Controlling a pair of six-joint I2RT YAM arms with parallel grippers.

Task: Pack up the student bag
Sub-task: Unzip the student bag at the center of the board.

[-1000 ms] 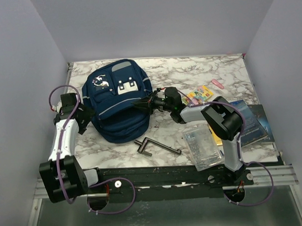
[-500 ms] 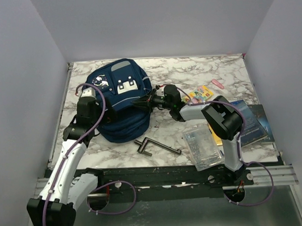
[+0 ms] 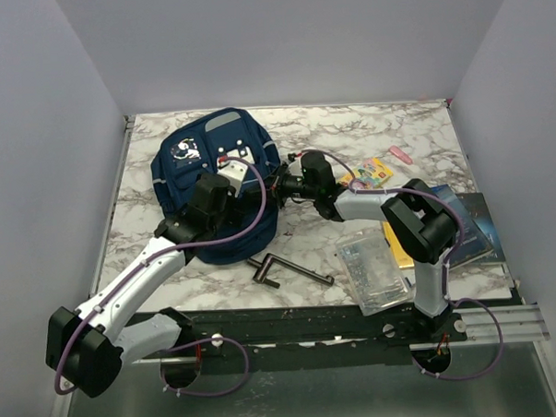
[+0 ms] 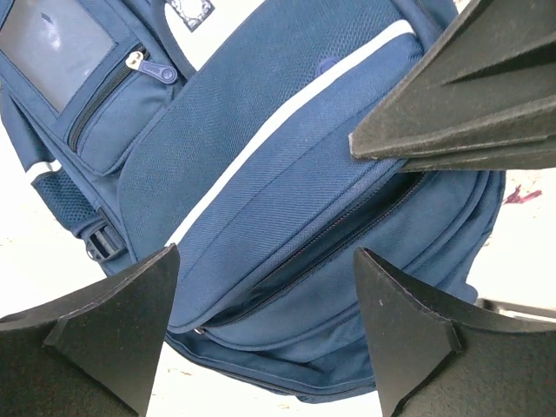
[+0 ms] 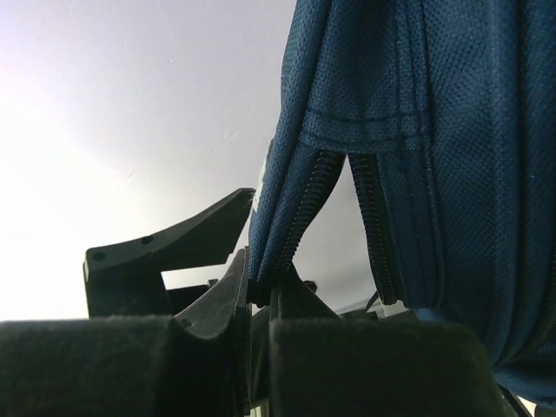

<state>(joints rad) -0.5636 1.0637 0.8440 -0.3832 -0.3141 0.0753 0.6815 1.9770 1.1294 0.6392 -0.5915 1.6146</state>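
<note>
— Where's the student bag?
— Upper left on the desk.
— And the fingers?
— Left fingers apart over it; right fingers clamped on its zipper edge.

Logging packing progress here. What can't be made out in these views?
1. Inside the student bag: left wrist view shows only a dark zipper slit; in top view the left arm lies across it.
2. Whether the right gripper pinches zipper pull or fabric: right wrist view, its fingers hide it.
3. The book cover: top view, too small, partly under the right arm.
</note>
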